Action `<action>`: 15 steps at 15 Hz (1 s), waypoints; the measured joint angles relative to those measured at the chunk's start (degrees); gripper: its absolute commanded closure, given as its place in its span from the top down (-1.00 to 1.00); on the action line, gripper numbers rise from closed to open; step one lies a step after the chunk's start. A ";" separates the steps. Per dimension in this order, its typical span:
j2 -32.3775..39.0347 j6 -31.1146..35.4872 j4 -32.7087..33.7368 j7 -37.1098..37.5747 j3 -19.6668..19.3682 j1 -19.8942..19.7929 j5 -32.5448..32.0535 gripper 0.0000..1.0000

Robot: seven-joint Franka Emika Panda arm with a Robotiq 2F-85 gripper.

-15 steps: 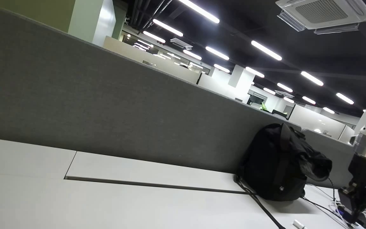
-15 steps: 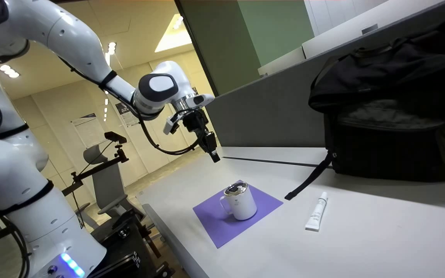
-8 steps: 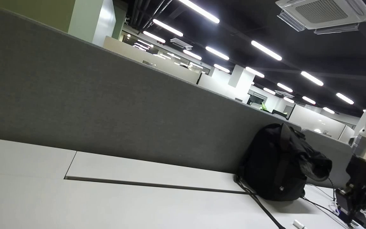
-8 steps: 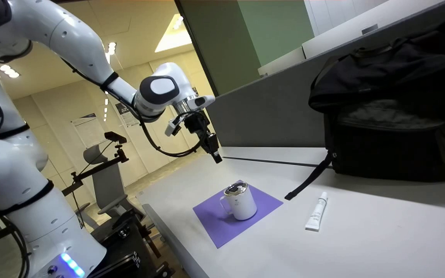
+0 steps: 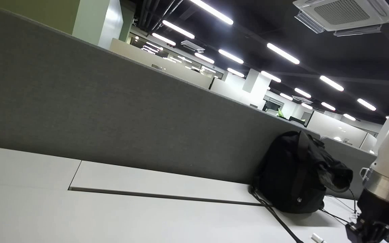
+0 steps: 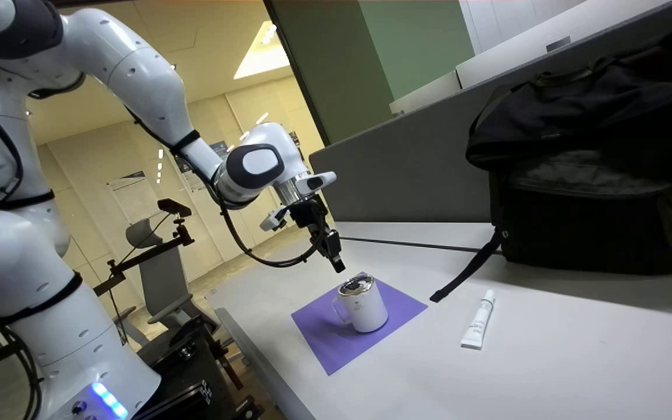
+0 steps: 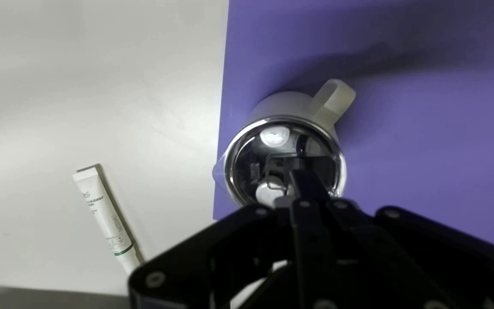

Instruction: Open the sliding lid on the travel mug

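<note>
The white travel mug (image 6: 369, 310) stands upright on a purple mat (image 6: 318, 332), its handle to the left in an exterior view. Its shiny lid (image 6: 357, 284) has a clear top. In the wrist view the mug (image 7: 283, 103) shows from above, with no clear slider outline on the lid (image 7: 247, 156); my fingers hide the lid's lower right part. My gripper (image 6: 339, 267) is shut and empty, above and behind the mug, apart from it. In the wrist view the gripper (image 7: 303, 177) overlaps the lid. The gripper (image 5: 365, 233) shows partly at the lower right in an exterior view, where the mug is out of view.
A white tube (image 6: 478, 321) lies on the white table (image 6: 575, 361) to the right of the mat. A black backpack (image 6: 592, 175) stands against the grey partition (image 6: 394, 181), its strap reaching forward on the table. Cables (image 5: 336, 216) lie near the backpack.
My gripper has moved down and closer to the mug, also shifting a little to the right in the view with the mug. The gripper stays shut. The mug has not moved.
</note>
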 measured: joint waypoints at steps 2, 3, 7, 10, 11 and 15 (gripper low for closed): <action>1.91 2.38 0.01 0.00 -1.54 1.41 0.01 -1.00; 2.75 3.89 0.01 0.00 -2.26 2.03 0.05 -1.00; 5.52 9.39 0.01 -0.16 -4.36 4.13 1.42 -1.00; 6.97 11.24 0.02 -1.10 -5.26 5.71 3.62 -1.00; 7.41 11.68 0.02 -1.38 -5.58 6.27 4.36 -1.00; 8.71 13.08 0.02 -2.42 -7.12 8.25 6.40 -1.00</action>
